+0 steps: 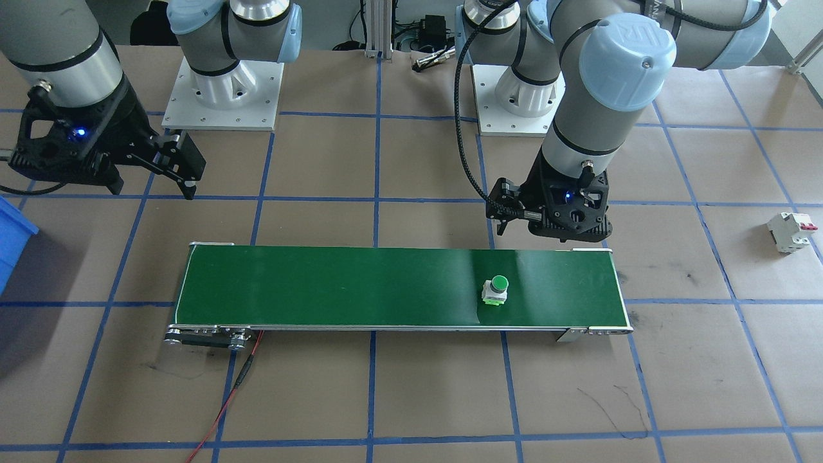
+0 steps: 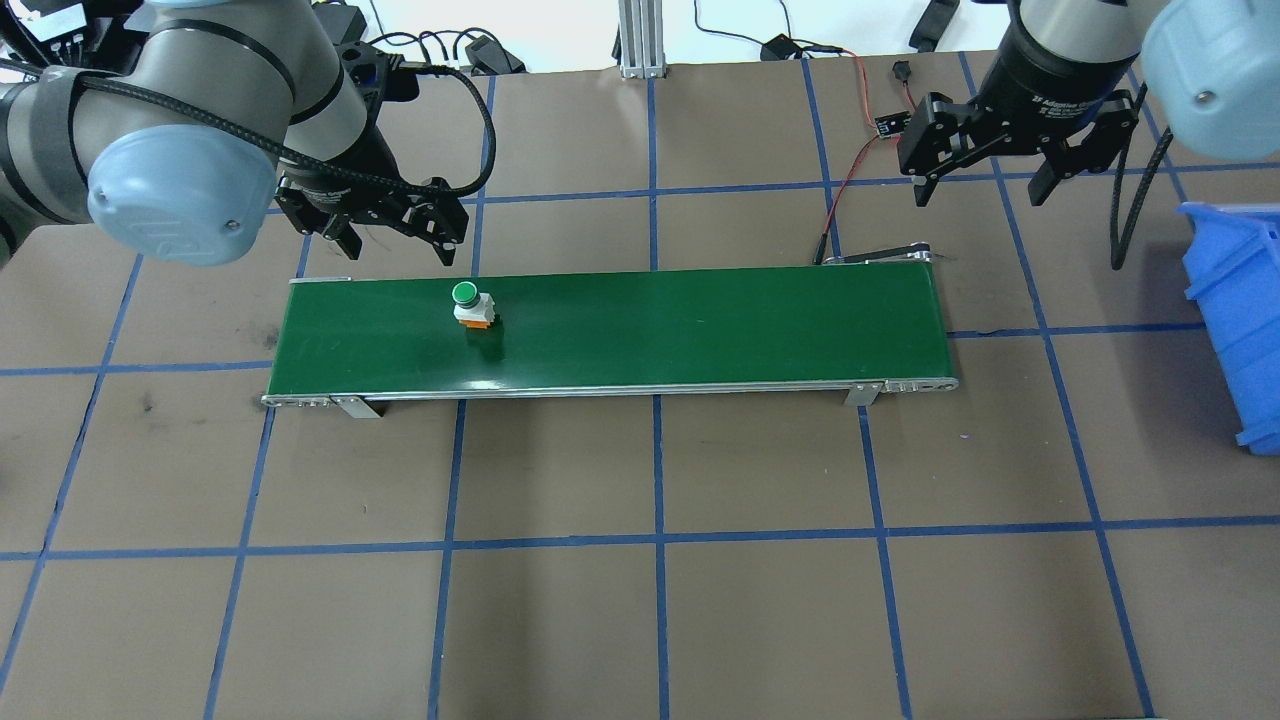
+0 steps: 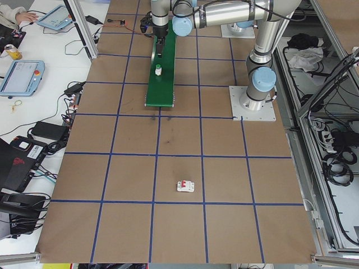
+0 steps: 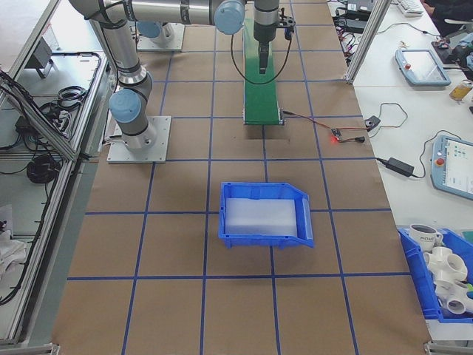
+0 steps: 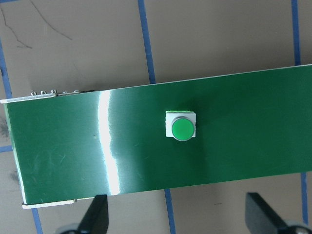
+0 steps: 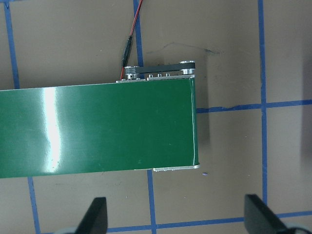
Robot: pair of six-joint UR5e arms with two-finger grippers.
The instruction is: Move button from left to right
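Standing upright on the green conveyor belt [image 2: 620, 330], the button [image 2: 471, 305] sits toward the belt's end on the robot's left, green cap up, touching nothing but the belt surface. Left gripper [image 2: 385, 235] hangs high above the belt, close to the button but not over it; its fingers [image 5: 95, 219] are spread wide and hold nothing, as the left wrist view shows. Right gripper [image 2: 985, 165] waits high above the opposite belt end, likewise wide open and empty, with the blue bin [image 2: 1235, 320] just beside that end. A white circuit breaker [image 1: 791, 231] lies on the table, well apart from the belt, and plays no part.

Judged stage: button delivered to the belt, transfer along it not yet complete. Good practice here would be to keep the left gripper clear of the cap, and to centre the right gripper's open fingers across the blocky body, not the round cap, before closing.
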